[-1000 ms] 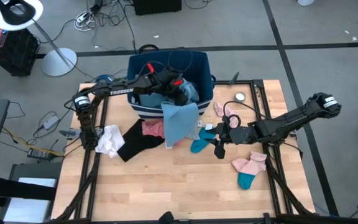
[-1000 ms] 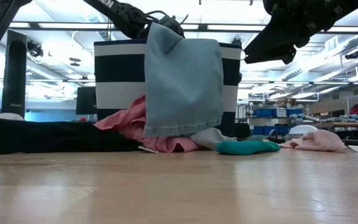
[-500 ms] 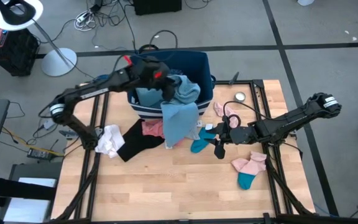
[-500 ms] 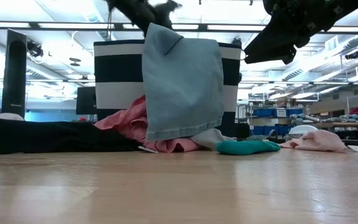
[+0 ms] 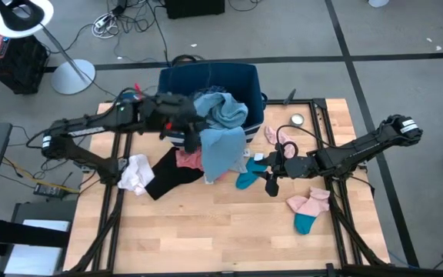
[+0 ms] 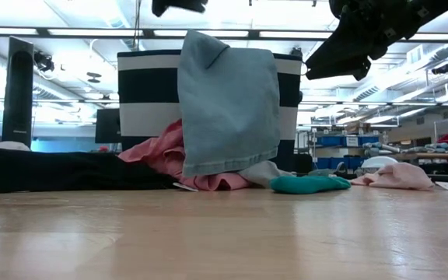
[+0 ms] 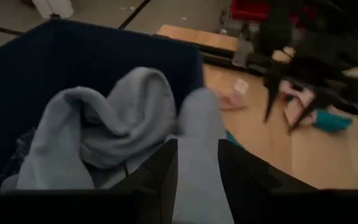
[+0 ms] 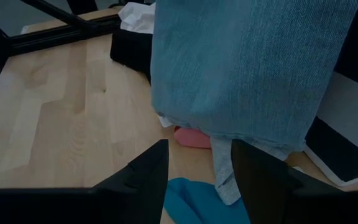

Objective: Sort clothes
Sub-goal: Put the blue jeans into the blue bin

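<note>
Navy bin (image 5: 171, 81) at the table's far edge — holds a bunched light-blue garment (image 5: 223, 142) spilling over its front wall onto coral-pink cloth (image 5: 190, 158). Left gripper (image 7: 196, 163) above the rim, fingers parted, empty. Right gripper (image 8: 197, 163) likewise parted, empty — above a teal sock (image 5: 246, 179).

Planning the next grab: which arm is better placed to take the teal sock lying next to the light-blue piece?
Right, probably. The right gripper hovers open beside the teal sock; the left gripper is up at the bin, by the light-blue piece.
</note>
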Robot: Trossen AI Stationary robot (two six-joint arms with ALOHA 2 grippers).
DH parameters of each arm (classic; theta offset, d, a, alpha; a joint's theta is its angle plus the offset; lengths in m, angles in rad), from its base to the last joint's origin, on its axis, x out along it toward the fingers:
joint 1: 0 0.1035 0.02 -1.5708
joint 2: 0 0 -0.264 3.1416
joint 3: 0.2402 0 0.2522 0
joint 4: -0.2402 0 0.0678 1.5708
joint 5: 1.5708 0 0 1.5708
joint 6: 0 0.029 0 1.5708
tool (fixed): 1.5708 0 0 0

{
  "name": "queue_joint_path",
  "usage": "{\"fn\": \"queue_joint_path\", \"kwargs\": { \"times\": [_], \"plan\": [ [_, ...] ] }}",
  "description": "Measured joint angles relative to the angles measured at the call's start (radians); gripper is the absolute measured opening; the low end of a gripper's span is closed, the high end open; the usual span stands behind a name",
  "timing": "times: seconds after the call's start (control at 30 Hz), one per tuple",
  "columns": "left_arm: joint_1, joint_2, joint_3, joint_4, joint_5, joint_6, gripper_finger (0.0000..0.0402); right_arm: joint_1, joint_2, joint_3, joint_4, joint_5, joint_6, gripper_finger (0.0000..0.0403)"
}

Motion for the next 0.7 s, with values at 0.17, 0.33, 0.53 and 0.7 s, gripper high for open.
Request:
{"fn": "queue_joint_path", "kwargs": {
  "times": [0.17, 0.33, 0.53, 0.7],
  "plan": [
    [-0.124, -0.016, 0.0, -0.034, -0.06, -0.037, 0.012, 0.0, 0.0, 0.0, -0.001, 0.0, 0.0, 0.0175],
    [-0.239, -0.018, -0.017, -0.046, -0.138, -0.098, 0.012, 0.0, 0.0, 0.0, -0.002, 0.0, 0.0, 0.0175],
    [-0.372, -0.041, -0.137, -0.006, -0.267, -0.203, 0.0119, 0.0, 0.0, 0.0, -0.007, 0.0, -0.001, 0.0175],
    [-0.456, -0.092, -0.326, 0.131, -0.324, -0.323, 0.0119, 0.0, 0.0, 0.0, -0.004, 0.0, -0.001, 0.0175]
  ]
}}
